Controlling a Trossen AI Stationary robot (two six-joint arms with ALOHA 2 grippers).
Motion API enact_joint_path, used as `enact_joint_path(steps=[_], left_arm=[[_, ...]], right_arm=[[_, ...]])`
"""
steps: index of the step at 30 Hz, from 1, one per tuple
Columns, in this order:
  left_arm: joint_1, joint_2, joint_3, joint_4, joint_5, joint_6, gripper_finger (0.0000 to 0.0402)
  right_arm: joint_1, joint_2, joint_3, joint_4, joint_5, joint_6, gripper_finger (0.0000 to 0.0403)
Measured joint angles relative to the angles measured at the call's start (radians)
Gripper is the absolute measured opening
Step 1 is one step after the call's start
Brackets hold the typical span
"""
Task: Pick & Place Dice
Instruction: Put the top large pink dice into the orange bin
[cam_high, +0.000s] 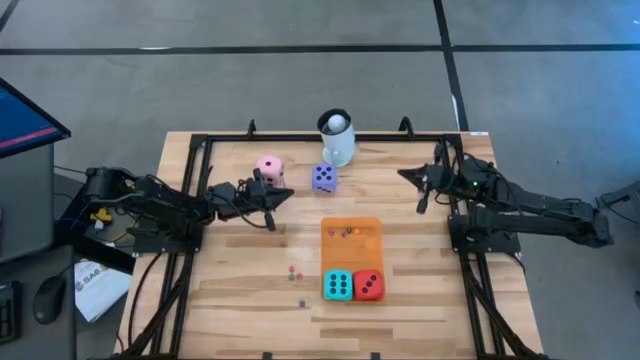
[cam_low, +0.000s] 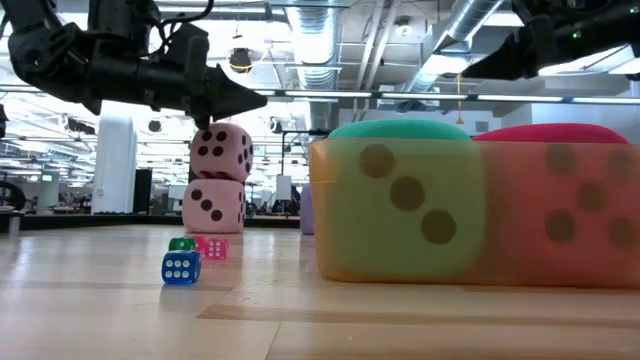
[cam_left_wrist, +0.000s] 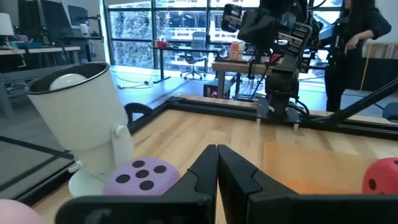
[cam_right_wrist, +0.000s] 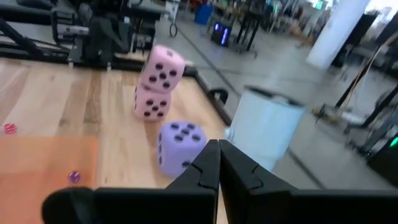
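Two pink dice are stacked, the upper one (cam_low: 222, 151) resting on the lower one (cam_low: 214, 205); from above they show as one pink die (cam_high: 269, 168). The purple die (cam_high: 324, 178) sits on the table beside them. A teal die (cam_high: 338, 285) and a red die (cam_high: 368, 285) stand on the orange mat (cam_high: 351, 245). Tiny dice (cam_high: 293, 270) lie on the wood, and more tiny pieces (cam_high: 345, 232) on the mat. My left gripper (cam_high: 285, 193) is shut and hovers just near of the pink stack. My right gripper (cam_high: 408, 175) is shut, to the right of the purple die.
A white mug with a ball (cam_high: 337, 137) stands at the far edge, behind the purple die. A black frame (cam_high: 200, 140) borders the table. Bare wood lies between the mat and each arm. A person (cam_left_wrist: 357, 43) stands in the room beyond the table.
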Motion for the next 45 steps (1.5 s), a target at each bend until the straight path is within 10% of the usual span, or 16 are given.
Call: enact_joint_path(steps=[45], left_arm=[[0.003, 0.0, 0.0, 0.0, 0.0, 0.024, 0.0]], right_arm=[[-0.044, -0.187, -0.239, 0.12, 0.004, 0.1, 0.0]])
